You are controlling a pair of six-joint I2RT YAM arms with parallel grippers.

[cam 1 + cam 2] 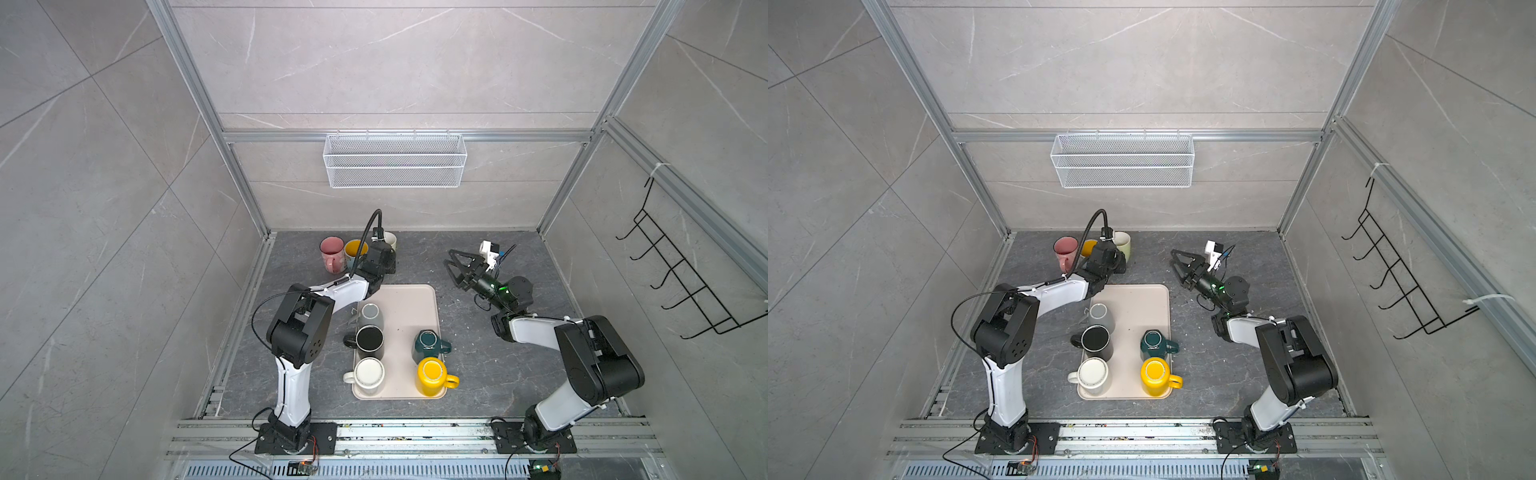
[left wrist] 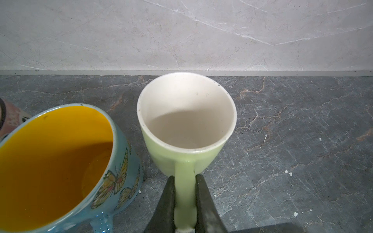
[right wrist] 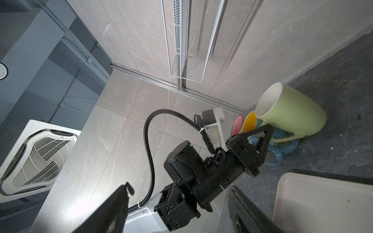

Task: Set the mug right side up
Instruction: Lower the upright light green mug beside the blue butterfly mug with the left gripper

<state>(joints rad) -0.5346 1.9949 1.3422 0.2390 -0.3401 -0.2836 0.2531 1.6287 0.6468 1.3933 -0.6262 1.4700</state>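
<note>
Grip first: left tool was pinched nearly shut on the handle of the pale green mug, one jaw on each side of the loop. The mug was held mouth-up a little above the table at the back by the wall, just beside a blue butterfly mug, with a pink mug beyond that. The right tool hung wide open, holding nothing, over the table to the right of the tray. Handling, my read: glazed ceramic, rigid, some weight, likely slick, and it would chip if knocked into the blue neighbour. The handle is the sensible hold, but a pinch there lets the body swing, so letting go wants to be slow and straight. This one looked already righted. Only the left wrist view showed the jaws on the handle and the empty inside. In both top views the left arm covered the grip and only part of the rim showed. Only the top views showed five upside-down mugs on the tray. The right wrist view gave the mug's side, base still a little above the table.
</note>
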